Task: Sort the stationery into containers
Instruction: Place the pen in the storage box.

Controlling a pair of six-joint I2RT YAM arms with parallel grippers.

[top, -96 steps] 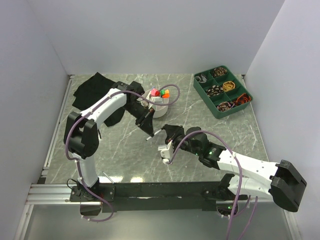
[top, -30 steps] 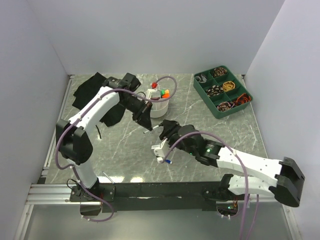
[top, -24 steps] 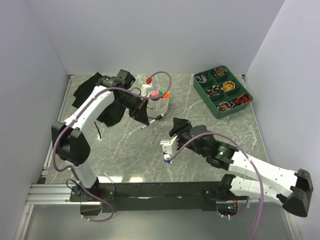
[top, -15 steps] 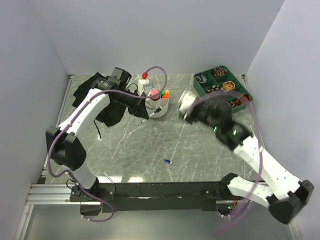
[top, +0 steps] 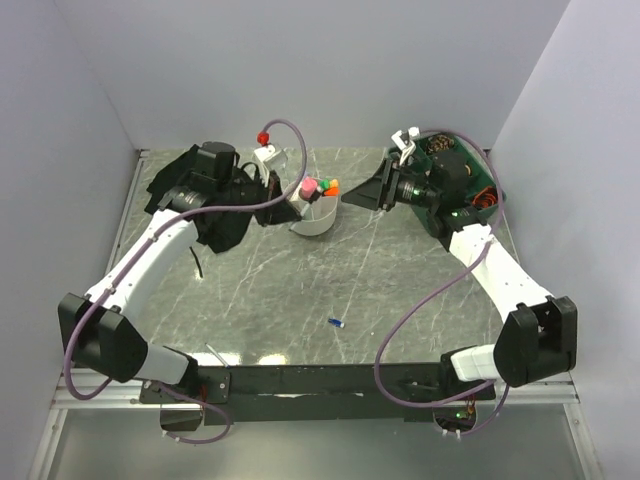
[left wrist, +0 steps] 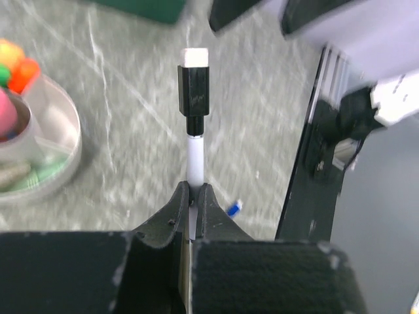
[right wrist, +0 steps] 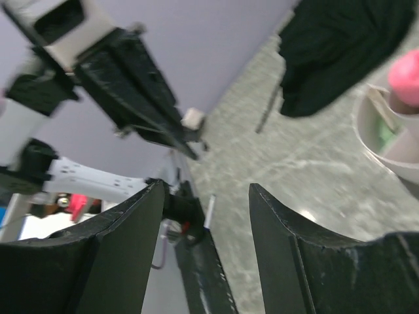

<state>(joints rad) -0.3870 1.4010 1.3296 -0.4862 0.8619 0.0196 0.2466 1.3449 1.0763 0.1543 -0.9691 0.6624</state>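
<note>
My left gripper (top: 277, 188) is shut on a thin white pen with a black cap (left wrist: 194, 118) and holds it in the air just left of the round white bowl (top: 318, 218). The bowl holds a pink-capped bottle (top: 309, 187) and orange and green highlighters (top: 328, 186). In the left wrist view the bowl (left wrist: 62, 154) lies to the left of the pen. My right gripper (top: 362, 198) is open and empty, in the air right of the bowl. A tiny blue piece (top: 336, 323) lies on the table in front. The black fabric bag (top: 185, 180) lies at the back left.
A green divided tray (top: 478, 212) stands at the back right, partly hidden by my right arm. A white pen (top: 215, 352) lies by the front rail, and a thin dark pen (top: 197, 265) lies beside the bag. Walls close in left, back and right.
My right gripper has opened and swung up to the back right. My left gripper has carried the pen back towards the bowl.
</note>
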